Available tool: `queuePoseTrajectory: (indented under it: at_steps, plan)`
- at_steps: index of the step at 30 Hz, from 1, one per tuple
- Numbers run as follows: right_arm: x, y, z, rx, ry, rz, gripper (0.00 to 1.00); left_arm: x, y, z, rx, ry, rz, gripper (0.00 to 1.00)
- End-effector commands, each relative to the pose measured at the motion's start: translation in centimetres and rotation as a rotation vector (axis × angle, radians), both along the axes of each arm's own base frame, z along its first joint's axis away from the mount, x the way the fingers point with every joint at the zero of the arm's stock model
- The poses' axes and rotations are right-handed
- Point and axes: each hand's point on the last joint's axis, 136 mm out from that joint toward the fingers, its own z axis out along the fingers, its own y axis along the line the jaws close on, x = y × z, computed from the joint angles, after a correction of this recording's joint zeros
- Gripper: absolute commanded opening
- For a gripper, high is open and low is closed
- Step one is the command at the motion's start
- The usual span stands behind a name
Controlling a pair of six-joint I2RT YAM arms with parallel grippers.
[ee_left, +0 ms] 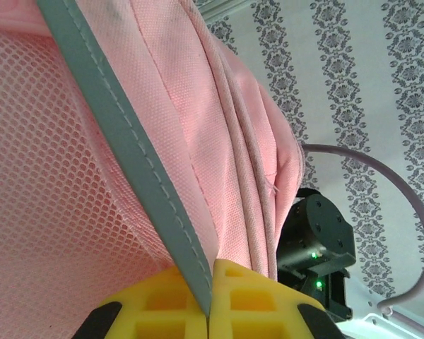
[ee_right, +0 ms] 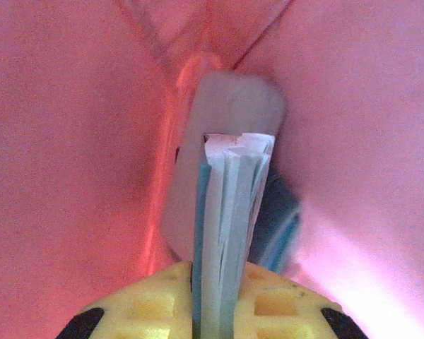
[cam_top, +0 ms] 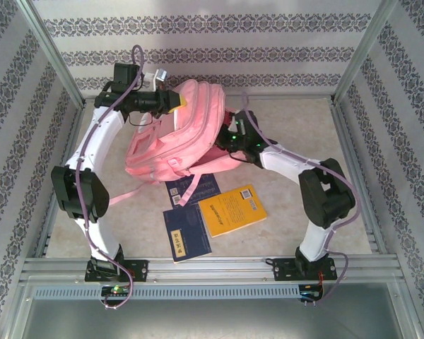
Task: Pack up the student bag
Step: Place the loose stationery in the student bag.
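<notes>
Top view: bag hung off the table in the upper centre of the frame, tilted, its top toward the upper left. One strap trailed down onto the books.

Left gripper was at the bag's upper left edge. Left wrist view: left gripper was closed, its yellow fingers pinching the bag's grey strip. The strip ran from the upper left of the frame down into the jaws. Pink mesh lay left of the strip and plain bag fabric right of it. The right arm showed at lower right, green lamp lit.

Right gripper was pushed into the bag's right side, fingertips hidden by fabric. Right wrist view: right gripper was clamped on a booklet, blue cover and white pages, standing edge-on between the yellow fingers. Pink bag lining surrounded it on all sides. A grey rounded slab stood behind the booklet, touching or just beside it; could not tell which. Another blue edge showed at right, identity unclear.

On the table, lower centre of the top view: yellow book flat. A blue book lay just left of it. A second blue book lay above both, partly under the bag and strap.
</notes>
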Motion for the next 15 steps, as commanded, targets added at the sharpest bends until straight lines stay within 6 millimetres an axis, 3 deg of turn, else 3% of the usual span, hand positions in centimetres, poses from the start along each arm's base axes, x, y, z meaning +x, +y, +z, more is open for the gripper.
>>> queuePoseTrajectory:
  at_steps: [1, 4, 11, 15]
  plan:
    - [0.0, -0.9, 2.4, 0.086, -0.064, 0.024, 0.0, -1.8, 0.3, 8.7, -0.035, -0.287, -0.044, 0.0]
    - [-0.2, -1.0, 2.9, 0.125, -0.077, 0.061, 0.0, -1.7, 0.3, 9.3, -0.038, -0.3, -0.049, 0.0]
    - [-1.3, 0.8, 6.6, 0.165, -0.171, 0.162, 0.0, -1.8, 0.1, 9.1, -0.052, -0.286, -0.064, 0.0]
    - [-1.0, 1.1, 6.7, 0.135, -0.156, 0.144, 0.0, -1.9, -0.1, 9.2, -0.059, -0.288, -0.071, 0.0]
